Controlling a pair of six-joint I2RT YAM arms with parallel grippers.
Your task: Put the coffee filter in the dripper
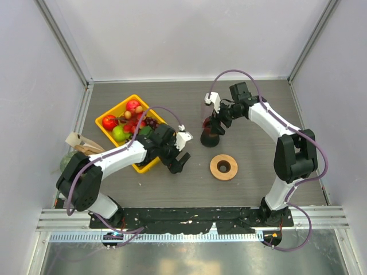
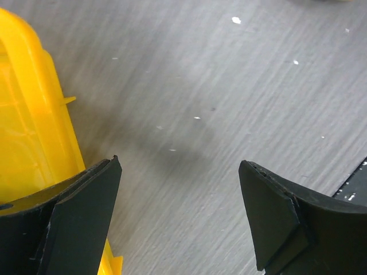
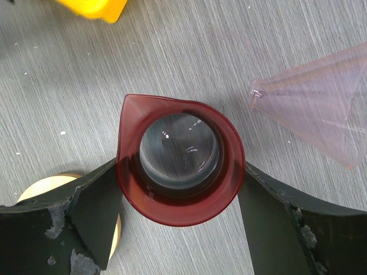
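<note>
Spanning the overhead view, the grey counter (image 1: 189, 97) is partly screened by both arms. The left arm (image 1: 114, 156) crosses the near corner of a yellow tray (image 1: 113, 110) of fruit (image 1: 129, 120) and covers the inner end of the coffee filter (image 1: 77, 140). That filter lies at the counter's far left edge, well apart from the jug and the dripper. It shows as a thin tan fan of paper. From above I cannot tell whether it is one sheet or several.

The right end effector (image 3: 179, 172) is clamped on a dark red jug (image 3: 180, 212), one black finger (image 3: 94, 217) against each side below the rim. The jug has a pouring lip and a glassy centre.

The dripper (image 1: 223, 167) stands just near of the jug, to the right of the left end effector. From above it reads only as a light-wood ring with a dark hole. Its cone and base cannot be made out there. In the right wrist view a finger hides all but a pale sliver of it.

A clear pinkish cone (image 3: 321, 109) lies on its side beside the jug, cut off by the frame. Whether it belongs to the dripper I cannot tell.

The left end effector (image 2: 179, 166) hangs with its jaws wide apart over bare counter, beside the tray wall.
</note>
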